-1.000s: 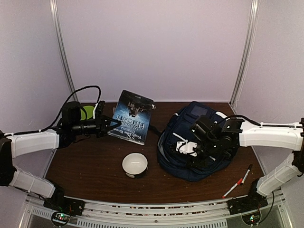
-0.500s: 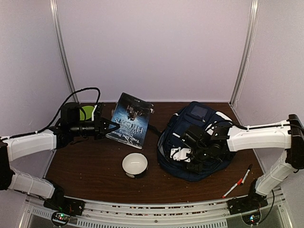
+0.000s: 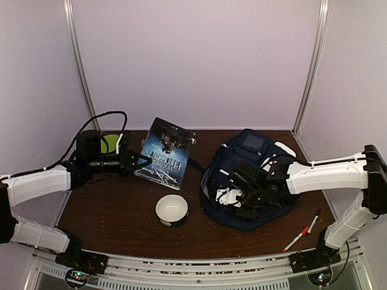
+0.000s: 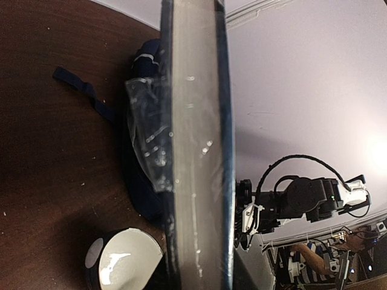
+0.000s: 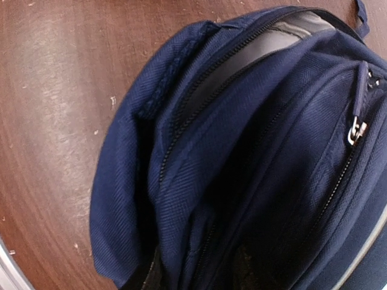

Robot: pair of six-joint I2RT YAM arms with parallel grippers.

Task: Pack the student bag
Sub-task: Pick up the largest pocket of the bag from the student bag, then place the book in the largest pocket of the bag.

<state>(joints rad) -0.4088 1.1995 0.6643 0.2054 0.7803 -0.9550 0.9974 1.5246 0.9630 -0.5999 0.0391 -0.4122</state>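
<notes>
The student bag (image 3: pixel 254 175), navy blue with white trim, lies on the right half of the table. Its main zipper stands open, showing grey lining (image 5: pixel 266 45). My right gripper (image 3: pixel 231 197) is pressed into the bag's near-left side; a raised fold of blue fabric (image 5: pixel 199 181) runs into its jaws between its fingertips. My left gripper (image 3: pixel 138 162) is shut on the left edge of a dark paperback book (image 3: pixel 167 150) and holds it tilted above the table. The left wrist view shows the book (image 4: pixel 196 151) edge-on, with the bag (image 4: pixel 145 181) behind it.
A white bowl (image 3: pixel 172 210) sits on the brown table (image 3: pixel 115 211) between the arms, below the book. Two markers (image 3: pixel 303 232) lie near the front right corner. A green object (image 3: pixel 110 143) sits at the back left behind my left wrist. Purple walls enclose the table.
My right gripper has moved down at the bag's side. The left gripper and the book have barely moved.
</notes>
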